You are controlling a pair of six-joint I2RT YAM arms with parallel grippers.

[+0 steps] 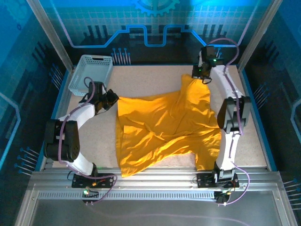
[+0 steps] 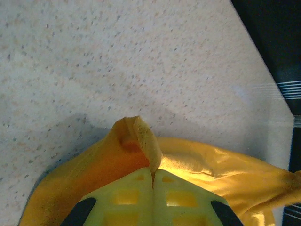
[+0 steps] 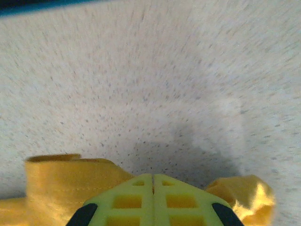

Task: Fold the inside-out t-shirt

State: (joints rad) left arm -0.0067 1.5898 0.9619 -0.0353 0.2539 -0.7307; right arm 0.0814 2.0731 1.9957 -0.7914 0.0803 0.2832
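Gripping t-shirt [image 1: 164, 127] at 2 points: left gripper [image 1: 112, 99] pinched tight on cloth edge nearest basket [image 1: 91, 73], right gripper [image 1: 201, 74] pinched tight on peaked corner far right of basket. Top view: mustard cloth spread rumpled over table [image 1: 150, 77], right of basket. Left wrist view adds cloth bunched above touching fingertips [image 2: 136, 188]. Right wrist view adds cloth emerging either side of touching fingers [image 3: 127, 197].

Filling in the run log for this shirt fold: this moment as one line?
left gripper: shut on t-shirt, left edge | right gripper: shut on its far corner | t-shirt: rumpled on table | fold: not yet made
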